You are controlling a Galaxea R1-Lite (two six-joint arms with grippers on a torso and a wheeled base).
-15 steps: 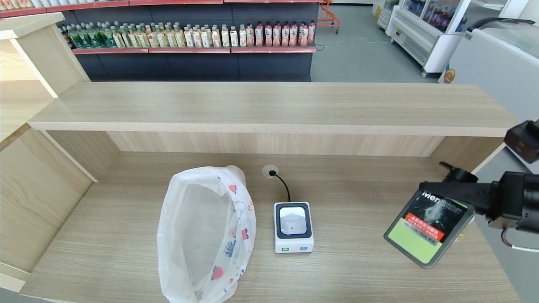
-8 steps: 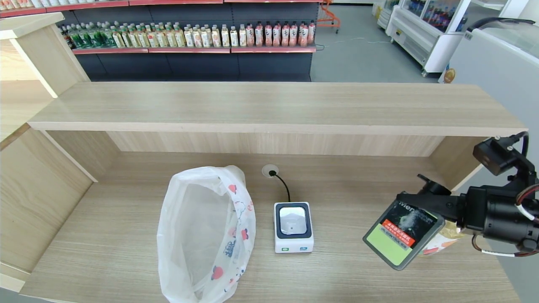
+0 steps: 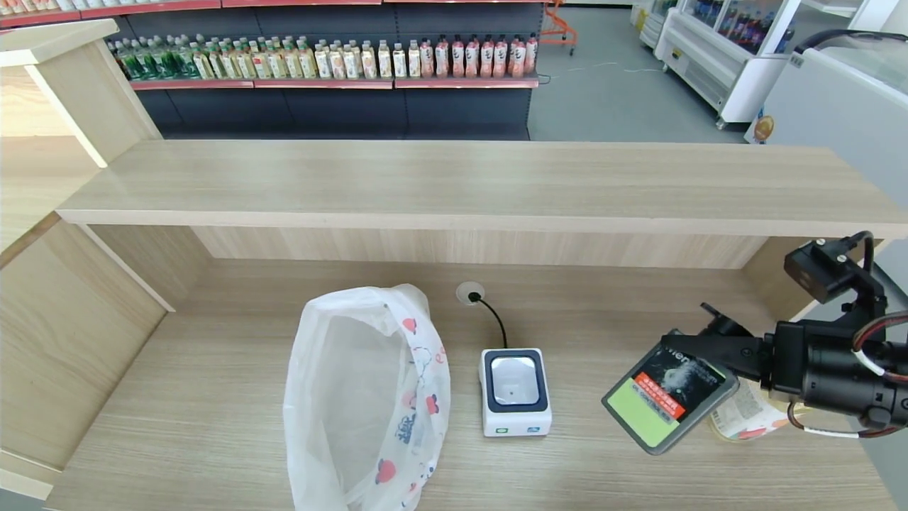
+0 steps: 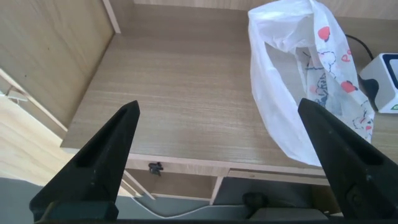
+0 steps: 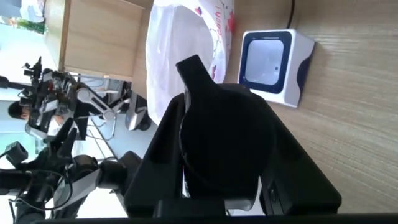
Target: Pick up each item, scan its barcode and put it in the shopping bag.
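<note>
On the counter [image 3: 213, 426]: my whole work area, a pale wood top below a raised ledge, with bag, scanner and goods spread from left to right.
Shopping bag [image 3: 369, 397]: white plastic with small red prints, standing slumped left of centre, its mouth open upward and toward me.
Pump bottle: flat, dark and green, hanging tilted above the counter's right side, well right of the scanner, its printed face up toward my head.
Right gripper [image 3: 699, 345]: clamped around the bottle's neck, carrying its full weight from there.
Scanner [image 3: 516, 390]: small white unit just right of the bag, window facing up, its cable [image 3: 493, 319] running back to a hole in the counter.
Left gripper [image 4: 219, 106]: fingers spread wide, holding nothing, hovering off the counter's near-left edge.
Second item [image 3: 752, 419]: a small labelled pack on the counter behind the bottle, partly hidden.
Risk, scan: I cannot see a barcode; if it is not turned down to the window, I judge the read will fail.
Risk, grip: a neck grip may let the bottle pivot or slip.
Risk, bag: the floppy rim may fold under the bottle.
</note>
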